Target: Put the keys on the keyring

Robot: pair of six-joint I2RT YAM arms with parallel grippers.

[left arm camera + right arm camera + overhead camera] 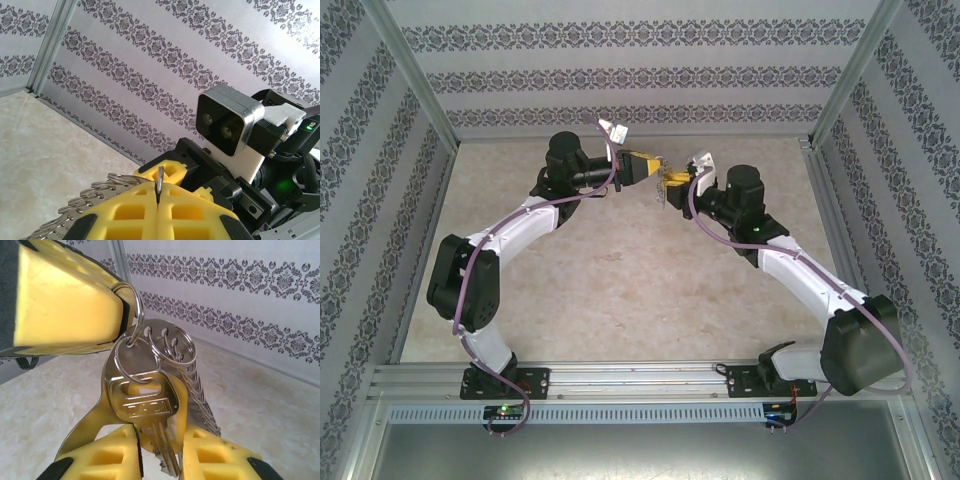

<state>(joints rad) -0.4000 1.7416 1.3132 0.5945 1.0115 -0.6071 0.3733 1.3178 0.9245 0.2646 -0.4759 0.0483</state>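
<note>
The keyring (pixel 107 402) is a flat metal plate held up in mid-air, one edge fringed with a row of small rings (pixel 197 385). My left gripper (pixel 159 195) is shut on the thin edge of a ring (pixel 160 182) at the plate's top corner. That ring (pixel 134 302) pokes out from the left gripper's yellow finger (pixel 70 300). A silver key (pixel 145 400), with yellow behind its head, hangs from a small ring on the plate. Its blade lies in the narrow gap of my right gripper (pixel 160 440), touching neither pad. From above, both grippers (pixel 658 170) (pixel 676 190) meet at the keyring (pixel 668 183).
The beige table top (pixel 620 290) lies below the raised grippers. Patterned walls (pixel 620 75) and aluminium frame posts (pixel 420 90) close in the back and sides. The right wrist camera housing (pixel 227 125) sits close behind my left fingertips.
</note>
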